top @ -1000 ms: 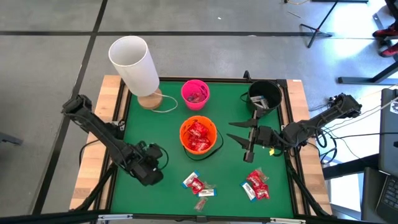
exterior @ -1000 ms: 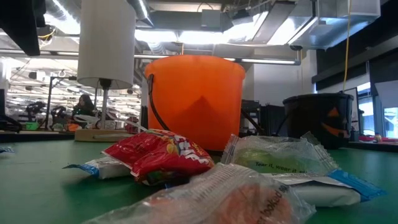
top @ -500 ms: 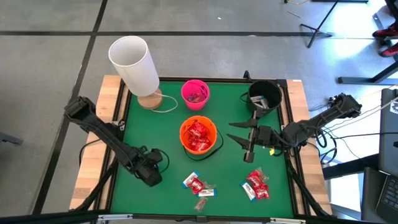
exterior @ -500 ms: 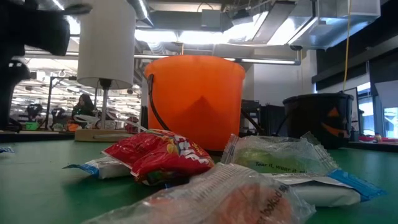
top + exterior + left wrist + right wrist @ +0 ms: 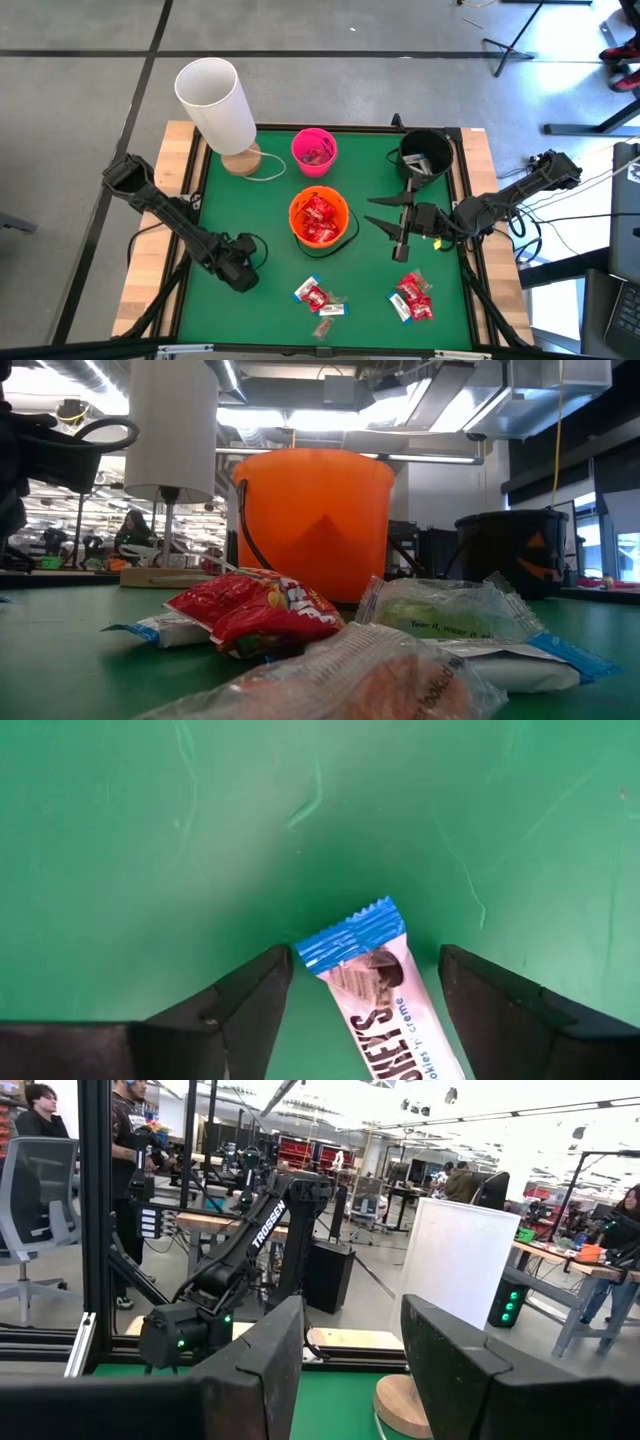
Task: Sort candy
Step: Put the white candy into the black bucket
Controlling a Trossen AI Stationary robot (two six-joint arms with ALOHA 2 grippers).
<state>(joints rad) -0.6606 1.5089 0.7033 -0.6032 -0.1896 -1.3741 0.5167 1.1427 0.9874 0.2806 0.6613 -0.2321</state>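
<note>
A white-wrapped candy (image 5: 372, 995) with a blue crimped end lies flat on the green mat. My left gripper (image 5: 365, 960) points down over it at the table's near left (image 5: 242, 276), open, one finger on each side and clear of it. Red candy fills the orange bucket (image 5: 318, 218). More candy lies loose near the front edge, in one group (image 5: 318, 298) and another (image 5: 412, 298). My right gripper (image 5: 397, 226) hangs level above the mat right of the orange bucket, open, with nothing between its fingers (image 5: 350, 1370).
A pink bucket (image 5: 314, 150) and a black bucket (image 5: 424, 152) stand at the back of the mat. A white lamp (image 5: 215, 100) on a wooden base stands at the back left. Bare mat lies between the left gripper and the loose candy.
My left gripper has come down toward the mat at the near left and tipped a little steeper. In the low view its dark body sinks at the left edge. The right arm and the candy have kept still.
</note>
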